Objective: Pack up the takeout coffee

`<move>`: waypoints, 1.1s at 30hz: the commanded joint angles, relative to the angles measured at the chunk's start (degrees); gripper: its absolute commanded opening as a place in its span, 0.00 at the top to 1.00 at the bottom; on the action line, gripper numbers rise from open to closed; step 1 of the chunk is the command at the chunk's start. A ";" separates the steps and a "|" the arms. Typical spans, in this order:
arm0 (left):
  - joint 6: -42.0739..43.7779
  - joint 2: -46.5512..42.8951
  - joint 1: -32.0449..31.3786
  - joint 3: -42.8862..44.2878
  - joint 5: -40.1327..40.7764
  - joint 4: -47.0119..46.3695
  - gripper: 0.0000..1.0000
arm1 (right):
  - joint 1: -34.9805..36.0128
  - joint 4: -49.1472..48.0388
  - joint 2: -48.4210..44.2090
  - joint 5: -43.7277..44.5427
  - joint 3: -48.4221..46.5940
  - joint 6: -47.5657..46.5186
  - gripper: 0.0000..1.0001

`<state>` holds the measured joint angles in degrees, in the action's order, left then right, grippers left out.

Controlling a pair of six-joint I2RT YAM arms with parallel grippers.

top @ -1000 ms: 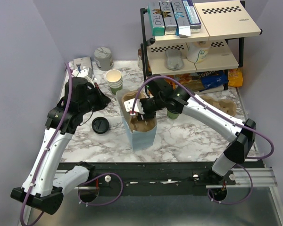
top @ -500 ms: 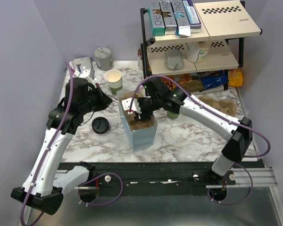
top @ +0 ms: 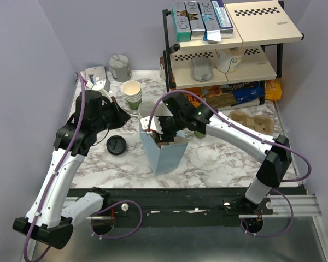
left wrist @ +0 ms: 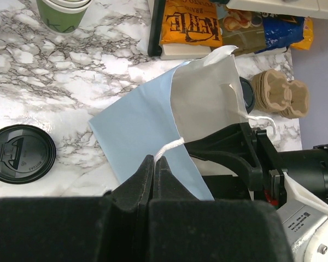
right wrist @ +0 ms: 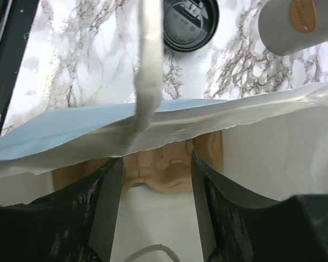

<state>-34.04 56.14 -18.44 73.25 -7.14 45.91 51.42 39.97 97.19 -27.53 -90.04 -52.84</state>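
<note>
The takeout coffee is mostly hidden; only its black lid's edge (left wrist: 246,94) shows behind the light blue paper bag (top: 165,155) (left wrist: 139,128). My left gripper (left wrist: 154,164) (top: 126,117) is shut on the bag's white string handle (left wrist: 169,146), holding the mouth open. Over the bag's mouth, my right gripper (right wrist: 156,161) (top: 160,129) is open, with nothing between its fingers. Below it, a brown pulp cup carrier (right wrist: 174,170) lies inside the bag.
A loose black lid (top: 116,145) (right wrist: 190,21) lies left of the bag. Lidless cups (top: 132,93) are stacked behind it, near a grey canister (top: 120,67). More pulp carriers (top: 255,121) sit right, below a shelf rack (top: 224,52) with boxes and snack bags (left wrist: 190,23).
The right gripper's jaws have widened and it is still at the bag's mouth. The bag stands about as tall and upright as before. The left gripper keeps its hold.
</note>
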 commanded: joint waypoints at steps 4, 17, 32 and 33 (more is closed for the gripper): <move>1.00 -0.94 0.33 -0.74 0.46 -1.00 1.00 | 0.17 -8.76 -5.07 6.17 2.50 8.45 0.34; 1.96 -3.05 0.33 -2.06 -1.83 -1.88 1.00 | 0.17 -9.56 -5.96 12.67 0.83 19.70 0.32; 1.79 -3.85 0.33 -2.77 -1.83 -3.19 1.00 | 1.05 -7.01 -6.39 14.35 1.09 26.47 0.32; 1.79 -3.67 0.33 -3.03 -2.18 -3.37 1.00 | 1.05 -7.01 -6.48 14.43 1.18 26.99 0.32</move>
<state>-32.77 52.66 -18.37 71.09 -7.97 44.86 51.77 31.24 92.01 -14.72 -88.33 -28.38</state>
